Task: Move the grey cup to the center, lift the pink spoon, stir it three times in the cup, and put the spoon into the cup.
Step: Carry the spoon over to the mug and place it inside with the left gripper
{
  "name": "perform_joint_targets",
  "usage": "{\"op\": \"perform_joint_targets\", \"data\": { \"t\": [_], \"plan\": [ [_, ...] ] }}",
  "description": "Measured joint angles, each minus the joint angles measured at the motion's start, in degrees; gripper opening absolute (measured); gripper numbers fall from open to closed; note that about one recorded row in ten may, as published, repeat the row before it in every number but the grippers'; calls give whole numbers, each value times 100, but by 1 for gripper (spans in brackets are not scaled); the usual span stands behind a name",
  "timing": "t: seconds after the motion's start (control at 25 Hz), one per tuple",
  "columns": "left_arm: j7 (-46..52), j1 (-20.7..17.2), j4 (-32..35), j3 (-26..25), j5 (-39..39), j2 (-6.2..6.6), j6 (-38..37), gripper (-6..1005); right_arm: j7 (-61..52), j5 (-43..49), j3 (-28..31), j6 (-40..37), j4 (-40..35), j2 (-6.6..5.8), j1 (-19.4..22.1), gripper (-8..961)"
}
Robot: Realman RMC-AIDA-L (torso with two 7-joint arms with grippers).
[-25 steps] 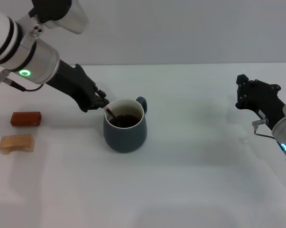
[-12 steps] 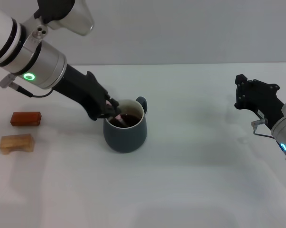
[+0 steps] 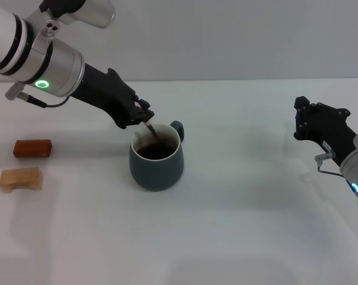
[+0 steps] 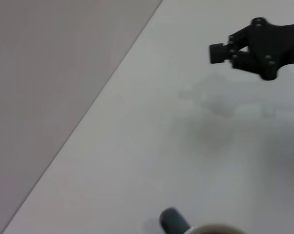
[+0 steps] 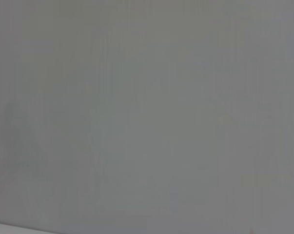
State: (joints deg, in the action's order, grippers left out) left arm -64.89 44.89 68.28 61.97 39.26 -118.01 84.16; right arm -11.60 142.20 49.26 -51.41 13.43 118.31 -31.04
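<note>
Grey cup [image 3: 157, 163] stood near the middle of the white counter [image 3: 238, 225], dark liquid inside, loop handle turned to the far right. Pink spoon [image 3: 150, 130] was pinched by its handle top in the closed left end effector [image 3: 140, 114], just over the far-left rim, shaft slanting down into the drink. Judged mid-stir. To do it well: keep the bowl submerged, circle gently inside the wall, avoid knocking the rim or tipping the cup, then release only once the spoon leaned on the rim. Two blocks, a pale wooden one [image 3: 21, 179] and a reddish-brown one [image 3: 32, 148], lay well apart to the left, no obstruction. Right end effector [image 3: 303, 119] was parked far right above the counter; it was closed.
</note>
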Motion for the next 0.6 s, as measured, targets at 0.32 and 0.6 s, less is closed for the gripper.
{"op": "perform_joint_targets", "data": {
  "t": [0.32, 0.6],
  "plan": [
    [76, 0, -15, -33, -435, 19, 226, 146, 0, 15, -20, 0, 119, -41, 62, 10],
    [86, 10, 14, -45, -465, 17, 563, 146, 0, 153, 15, 0, 143, -54, 73, 10]
  ]
}}
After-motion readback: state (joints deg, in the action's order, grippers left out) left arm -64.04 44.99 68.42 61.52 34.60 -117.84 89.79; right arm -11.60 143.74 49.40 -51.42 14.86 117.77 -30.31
